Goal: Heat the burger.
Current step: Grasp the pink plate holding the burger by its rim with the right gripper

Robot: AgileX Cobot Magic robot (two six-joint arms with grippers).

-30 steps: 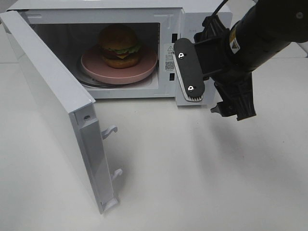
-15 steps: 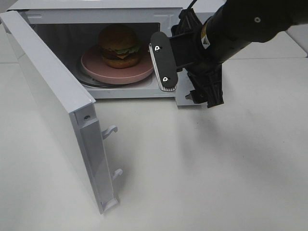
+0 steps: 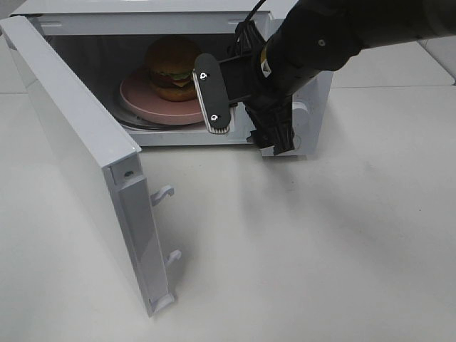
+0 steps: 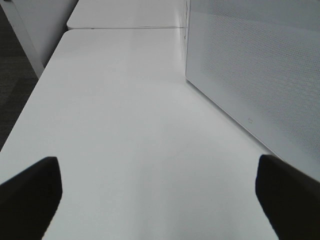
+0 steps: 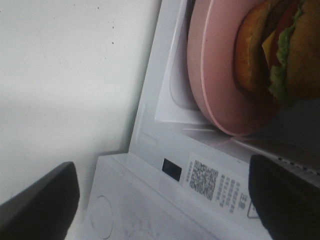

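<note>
Overhead, the microwave [image 3: 185,137] stands at twelve o'clock on the white table [image 3: 320,249], its door [image 3: 71,135] swung wide toward nine o'clock. The burger [image 3: 171,64] sits on the pink plate [image 3: 139,96] inside the cavity. The right gripper [image 3: 246,117] hangs at the cavity's three o'clock edge, jaws spread wide and empty (one dark pad faces the camera).

From the left wrist, the left gripper [image 4: 159,200] hovers over bare table, fingers far apart, grasping nothing. A dot-meshed white panel [image 4: 260,65] stands just beside it, and a tiny mark on it is too small to read.

From the right wrist, burger and plate show inside the cavity. On the microwave's front frame sits a sticker [image 5: 215,187] with a QR code and lines of print too fine to read, with a black slot [image 5: 171,170] just beside it.
</note>
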